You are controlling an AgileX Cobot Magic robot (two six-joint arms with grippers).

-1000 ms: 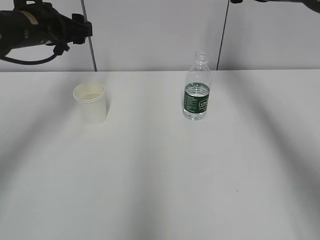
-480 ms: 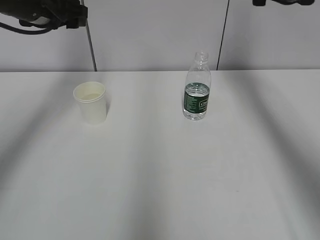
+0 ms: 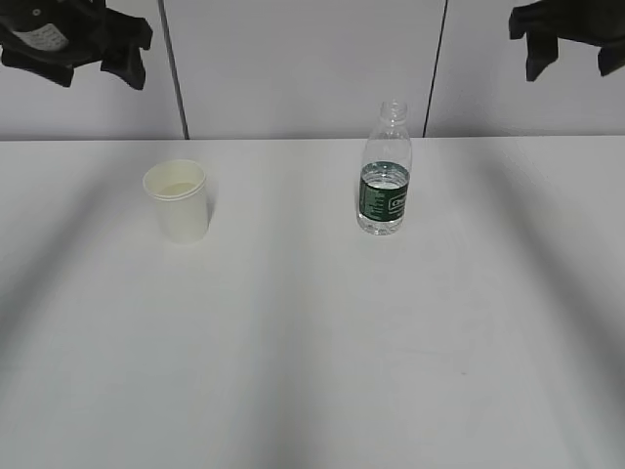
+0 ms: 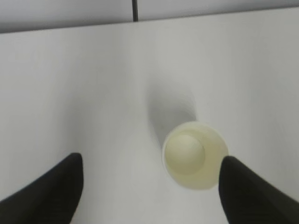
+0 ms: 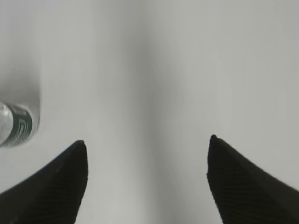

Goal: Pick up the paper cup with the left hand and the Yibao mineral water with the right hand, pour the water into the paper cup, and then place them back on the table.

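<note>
Paper cup (image 3: 176,200) and uncapped bottle (image 3: 385,172) stand upright, apart.

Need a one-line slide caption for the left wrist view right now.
Open left gripper hovering above the upright paper cup on the white table.

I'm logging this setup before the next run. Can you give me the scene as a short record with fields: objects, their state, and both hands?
cup: upright on the table, left of the bottle, untouched
bottle: upright, uncapped, water reaching about the top of the green label, untouched
left hand: open, raised above the table, holding nothing; in its wrist view the cup sits near its right finger
right hand: open, raised at the upper right, holding nothing; in its wrist view the bottle lies off to the left edge
</note>
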